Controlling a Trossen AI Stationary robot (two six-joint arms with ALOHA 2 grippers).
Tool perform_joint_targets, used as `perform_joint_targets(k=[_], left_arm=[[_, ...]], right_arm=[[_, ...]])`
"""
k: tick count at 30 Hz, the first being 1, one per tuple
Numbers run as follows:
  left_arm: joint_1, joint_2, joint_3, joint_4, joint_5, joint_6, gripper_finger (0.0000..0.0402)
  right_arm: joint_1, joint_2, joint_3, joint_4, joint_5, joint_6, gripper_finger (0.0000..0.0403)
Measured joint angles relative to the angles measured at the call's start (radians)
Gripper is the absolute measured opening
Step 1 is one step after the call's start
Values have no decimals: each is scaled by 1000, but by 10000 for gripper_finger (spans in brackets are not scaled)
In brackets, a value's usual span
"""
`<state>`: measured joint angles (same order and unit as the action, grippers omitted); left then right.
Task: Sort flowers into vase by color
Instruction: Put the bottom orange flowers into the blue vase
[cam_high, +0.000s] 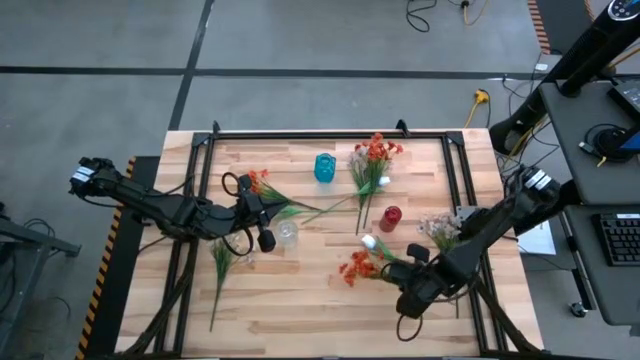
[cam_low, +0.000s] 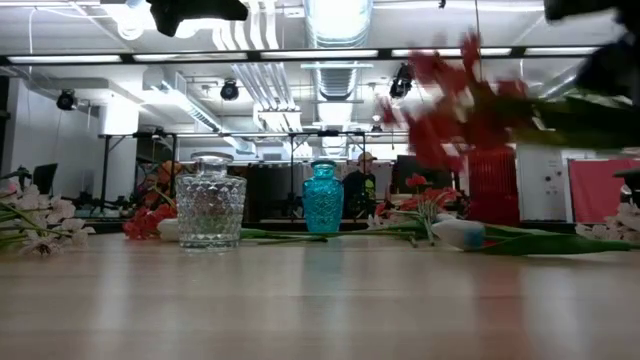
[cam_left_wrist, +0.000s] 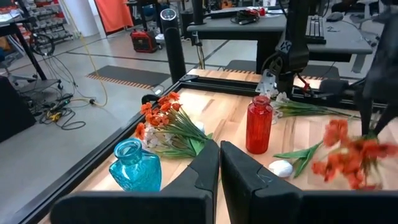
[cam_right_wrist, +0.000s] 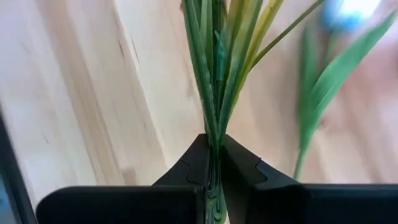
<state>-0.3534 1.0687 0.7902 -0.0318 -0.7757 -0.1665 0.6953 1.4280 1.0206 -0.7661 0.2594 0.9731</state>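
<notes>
1. I can read no brand, label or writing on the vases, the flowers or the arms.
2. Room to move: I see bare wood along the near edge of the table, in front of both arms. The middle is crowded, with the teal vase, the red vase and the clear glass vase set well apart from one another.
3. My right gripper is clenched on the green stems of the orange-red spray, whose blossoms lie toward the table's middle, left of the gripper in the high view. The stems run straight through the pinched fingers.
4. A white bud lies just beside that spray, near the red vase.
5. My left gripper is closed on nothing, near the clear glass vase, with another orange-red spray by it.
6. A pink-white bunch lies beside the right arm, and an orange-red bunch lies right of the teal vase.
</notes>
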Motion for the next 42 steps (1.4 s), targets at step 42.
perform_joint_targets(k=[42], left_arm=[[1,-109,-1,-17,-53,19,0]], right_arm=[[-533,-167,-268,1619,30,-1194,18]])
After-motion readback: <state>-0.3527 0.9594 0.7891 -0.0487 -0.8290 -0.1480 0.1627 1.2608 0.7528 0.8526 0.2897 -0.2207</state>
